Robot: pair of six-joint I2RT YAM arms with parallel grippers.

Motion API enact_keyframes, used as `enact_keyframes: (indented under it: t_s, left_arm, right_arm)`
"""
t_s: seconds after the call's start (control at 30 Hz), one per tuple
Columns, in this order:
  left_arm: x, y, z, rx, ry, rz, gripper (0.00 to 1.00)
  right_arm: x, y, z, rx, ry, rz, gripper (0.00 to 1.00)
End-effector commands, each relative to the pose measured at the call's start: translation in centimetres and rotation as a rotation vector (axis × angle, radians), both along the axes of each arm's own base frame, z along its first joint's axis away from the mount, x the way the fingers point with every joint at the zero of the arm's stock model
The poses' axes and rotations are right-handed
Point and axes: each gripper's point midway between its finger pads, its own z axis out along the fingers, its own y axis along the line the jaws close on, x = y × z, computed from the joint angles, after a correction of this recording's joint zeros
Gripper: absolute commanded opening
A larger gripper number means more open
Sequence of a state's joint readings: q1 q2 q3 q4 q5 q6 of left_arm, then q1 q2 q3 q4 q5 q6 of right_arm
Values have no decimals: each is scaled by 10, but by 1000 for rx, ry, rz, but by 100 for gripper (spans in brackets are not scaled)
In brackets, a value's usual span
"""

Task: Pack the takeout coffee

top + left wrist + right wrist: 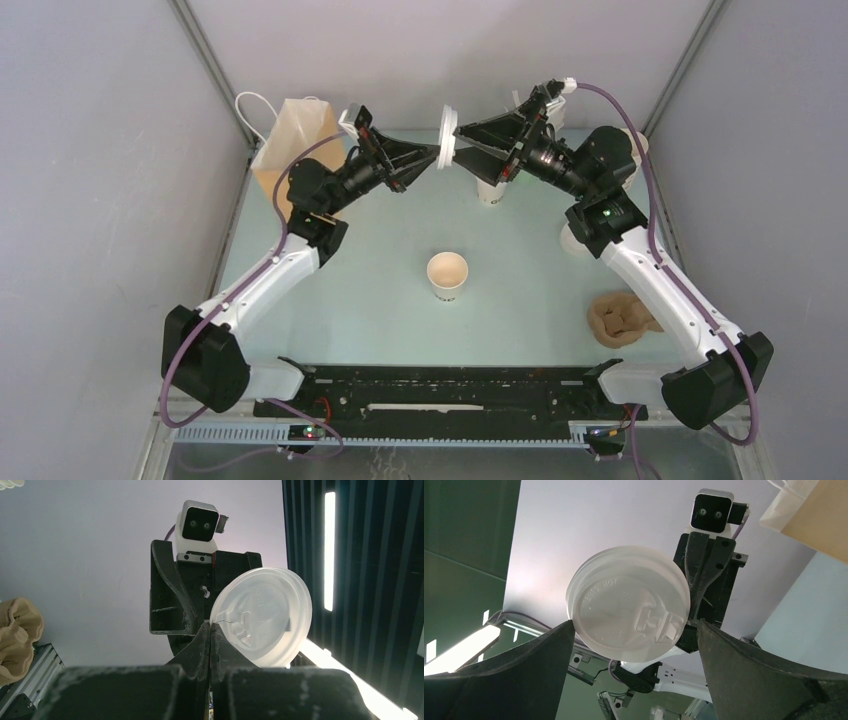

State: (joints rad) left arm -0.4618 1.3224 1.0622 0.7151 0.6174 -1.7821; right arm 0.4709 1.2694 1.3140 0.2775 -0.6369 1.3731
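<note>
A round white plastic lid [447, 135] hangs on edge in the air over the back of the table. My left gripper [438, 152] is shut on its rim, its jaws pressed together on the lid's [262, 615] lower left edge. My right gripper [458, 140] faces it, open, with one finger on each side of the lid [629, 610], neither visibly pressing it. A small cream paper cup [447, 272] of the takeout coffee stands lidless at the middle of the table, apart from both grippers.
A brown paper bag [295, 140] with white handles stands at the back left. Another cream cup [490, 190] is partly hidden under the right arm. A brown moulded-pulp cup carrier lies at the right. Grey walls close in both sides.
</note>
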Motion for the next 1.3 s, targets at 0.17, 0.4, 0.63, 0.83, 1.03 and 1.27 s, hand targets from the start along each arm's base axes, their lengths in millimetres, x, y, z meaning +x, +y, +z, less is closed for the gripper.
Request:
enact_keyframes:
  t_s: [0.17,0.4,0.63,0.83,1.03,1.27]
  left_arm:
    - [-14,4,16,-25,-62,-13,0]
    - [-14,4,10,3,-65,-4,0]
    - [-15,3,7,23,-59,0,0]
    - [-15,3,3,32,-55,4,0]
    - [-15,3,2,46,-57,9,0]
    - [-16,3,0,69,-56,13,0]
  right_arm:
    - [-8,-2,17,20,-71,-10,100]
    - [-5,1,16,26,-59,-4,100]
    - [-6,4,21,62,-60,21,100]
    - [-7,3,23,64,-66,15,100]
    - [-4,4,18,48,-58,10,100]
    - [-1,5,12,25,-49,-1,97]
